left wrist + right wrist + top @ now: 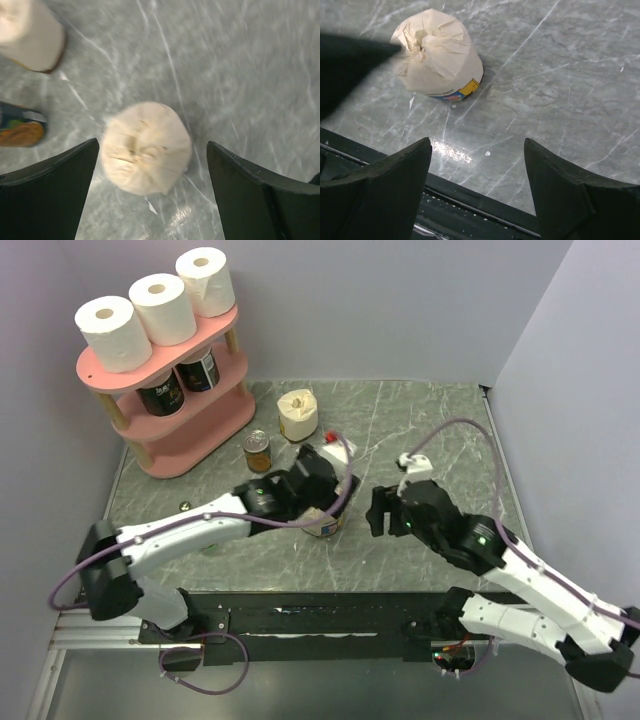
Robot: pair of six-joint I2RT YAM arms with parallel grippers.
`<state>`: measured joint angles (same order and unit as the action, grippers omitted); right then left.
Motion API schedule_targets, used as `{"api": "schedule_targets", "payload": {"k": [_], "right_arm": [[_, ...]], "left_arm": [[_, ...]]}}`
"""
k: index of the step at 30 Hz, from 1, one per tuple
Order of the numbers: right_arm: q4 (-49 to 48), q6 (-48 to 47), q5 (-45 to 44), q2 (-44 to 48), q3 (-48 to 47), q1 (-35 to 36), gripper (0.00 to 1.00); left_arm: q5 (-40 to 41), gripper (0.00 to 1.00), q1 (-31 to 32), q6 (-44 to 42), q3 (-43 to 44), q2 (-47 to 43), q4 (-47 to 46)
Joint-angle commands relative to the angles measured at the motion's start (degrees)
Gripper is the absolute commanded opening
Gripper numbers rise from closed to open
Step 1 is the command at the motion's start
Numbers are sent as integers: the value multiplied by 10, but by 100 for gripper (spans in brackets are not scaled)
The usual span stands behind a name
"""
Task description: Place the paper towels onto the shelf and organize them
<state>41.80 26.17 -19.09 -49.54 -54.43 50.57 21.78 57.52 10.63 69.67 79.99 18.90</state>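
While three paper towels (163,308) stand on the top board of the shelf (195,435), the left end effector (152,145) hangs spread wide astride a wrapped roll (437,55) on the table (430,430). The right end effector (477,142) is likewise spread, holding nothing. Likely risk: an off-centre squeeze crushes or topples the soft roll, or the lift knocks the nearby can (258,452).

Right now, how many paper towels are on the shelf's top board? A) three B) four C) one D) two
A: three paper towels stand in a row on the top board of the shelf, as the top external view shows.
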Motion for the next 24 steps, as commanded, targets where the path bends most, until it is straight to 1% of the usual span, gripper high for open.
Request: {"api": "schedule_targets", "payload": {"k": [1,3,7,11,21,22,24], "right_arm": [[-7,29,-45,79,28,-5,83],[-1,34,-48,114,35,-4,84],[9,41,-67,175,47,-4,84],[12,39,-86,210,51,-4,84],[12,44,-89,211,55,-4,85],[10,43,-89,209,56,-4,85],[10,41,-89,207,53,-4,85]], "left_arm": [[17,94,39,-26,33,42,7],[3,93,44,-25,36,66,12],[5,90,44,-24,53,97,34],[-5,89,44,-30,48,116,25],[-6,84,40,-33,13,157,-6],[-9,81,38,-31,9,161,-5],[-15,79,35,-24,4,168,-7]]}}
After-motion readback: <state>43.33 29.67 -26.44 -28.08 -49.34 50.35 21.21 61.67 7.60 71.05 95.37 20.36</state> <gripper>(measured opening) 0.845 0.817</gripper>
